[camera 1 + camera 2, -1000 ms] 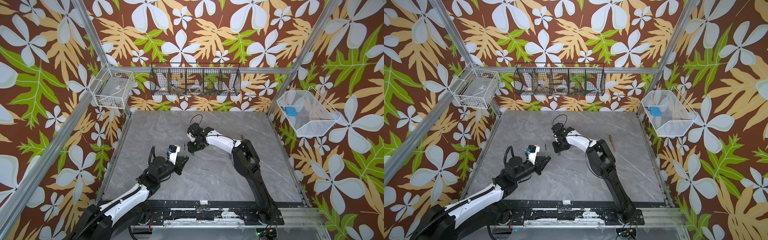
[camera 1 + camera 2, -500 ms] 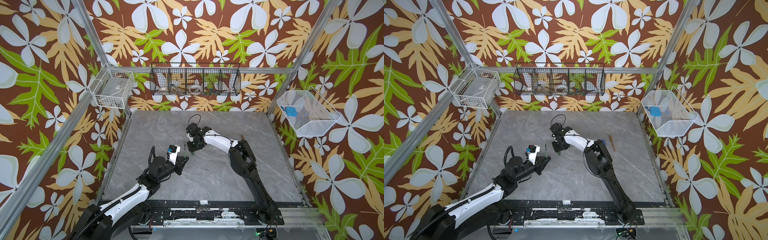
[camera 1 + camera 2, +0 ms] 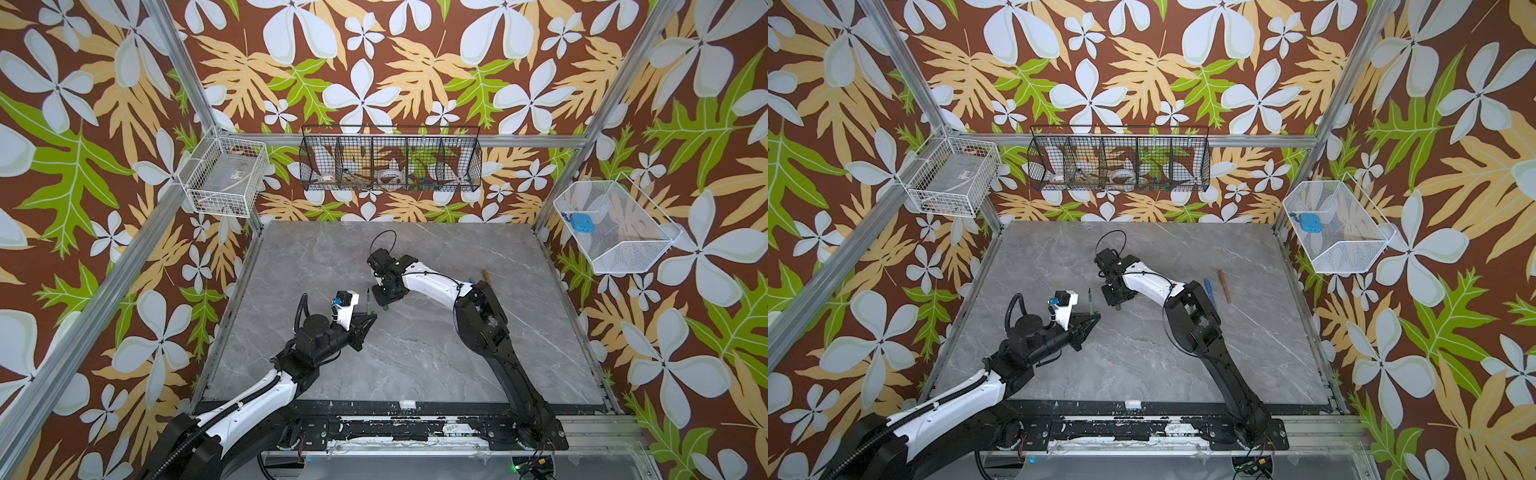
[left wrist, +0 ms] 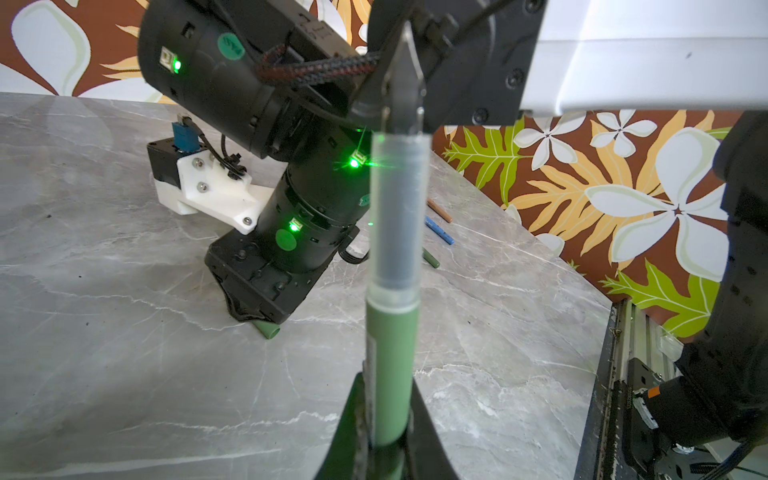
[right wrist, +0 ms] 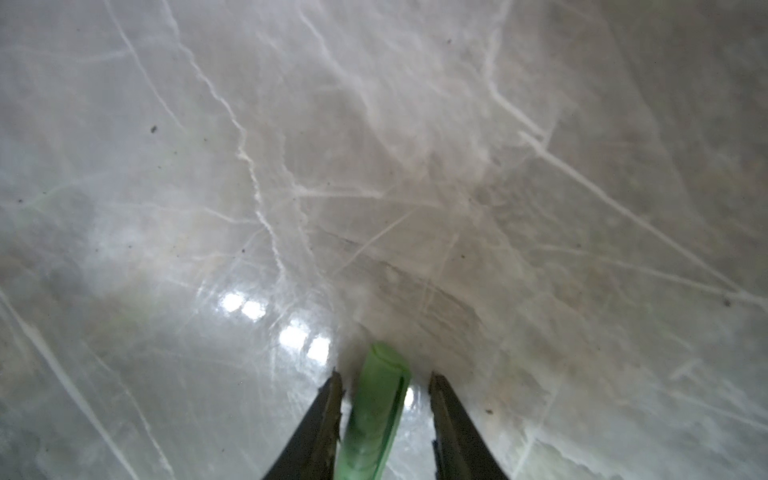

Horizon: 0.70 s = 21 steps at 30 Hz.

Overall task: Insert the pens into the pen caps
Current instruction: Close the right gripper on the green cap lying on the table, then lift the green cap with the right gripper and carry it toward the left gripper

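Note:
My left gripper (image 3: 371, 318) (image 3: 1095, 318) (image 4: 386, 379) is shut on a dull green pen (image 3: 368, 302) (image 3: 1090, 300) (image 4: 392, 332), held upright with its dark pointed tip up. Just right of it, my right gripper (image 3: 384, 304) (image 3: 1118, 306) (image 5: 384, 376) points down at the table. Its jaws stand on either side of a green pen cap (image 3: 386, 308) (image 4: 268, 330) (image 5: 378, 407) lying on the table. One finger is close against the cap and a gap shows at the other, so the gripper is open.
A blue pen (image 3: 1208, 291) (image 4: 439, 230), an orange-brown pen (image 3: 1224, 286) (image 4: 439, 210) and a green one (image 4: 431, 258) lie on the grey marble table (image 3: 415, 361) behind my right arm. A black wire basket (image 3: 390, 166) and white baskets (image 3: 224, 178) (image 3: 615, 232) hang on the walls.
My right gripper has shifted slightly left and its jaws have narrowed around the green cap. The left gripper holds the pen where it was.

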Each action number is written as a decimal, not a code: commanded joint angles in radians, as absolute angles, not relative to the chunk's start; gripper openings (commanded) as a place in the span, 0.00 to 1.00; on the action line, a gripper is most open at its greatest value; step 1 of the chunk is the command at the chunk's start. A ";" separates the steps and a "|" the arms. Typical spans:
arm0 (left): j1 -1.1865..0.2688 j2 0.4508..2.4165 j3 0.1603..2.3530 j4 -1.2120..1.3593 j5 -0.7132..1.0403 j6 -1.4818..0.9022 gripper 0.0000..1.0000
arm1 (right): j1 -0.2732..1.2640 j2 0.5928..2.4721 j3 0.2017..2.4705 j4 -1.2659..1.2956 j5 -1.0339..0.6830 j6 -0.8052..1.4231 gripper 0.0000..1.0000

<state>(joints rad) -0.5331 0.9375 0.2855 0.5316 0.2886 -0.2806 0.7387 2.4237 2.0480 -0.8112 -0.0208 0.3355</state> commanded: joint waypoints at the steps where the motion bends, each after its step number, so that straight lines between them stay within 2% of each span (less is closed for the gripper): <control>1: -0.532 0.927 0.284 0.556 0.274 -0.278 0.00 | 0.742 2.449 2.033 -0.897 -0.048 0.339 0.37; 4: -0.532 0.919 0.282 0.555 0.270 -0.276 0.00 | 0.742 2.446 2.033 -0.900 -0.049 0.337 0.36; 16: -0.532 0.919 0.287 0.545 0.270 -0.274 0.00 | 0.730 2.379 1.980 -0.836 -0.087 0.301 0.14; 21: -0.533 0.911 0.271 0.558 0.251 -0.271 0.00 | 0.707 2.305 1.902 -0.762 -0.121 0.278 0.13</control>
<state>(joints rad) -0.5331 0.9157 0.2775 0.5327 0.2680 -0.2798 0.7177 2.3352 1.9232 -0.7834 -0.0887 0.3019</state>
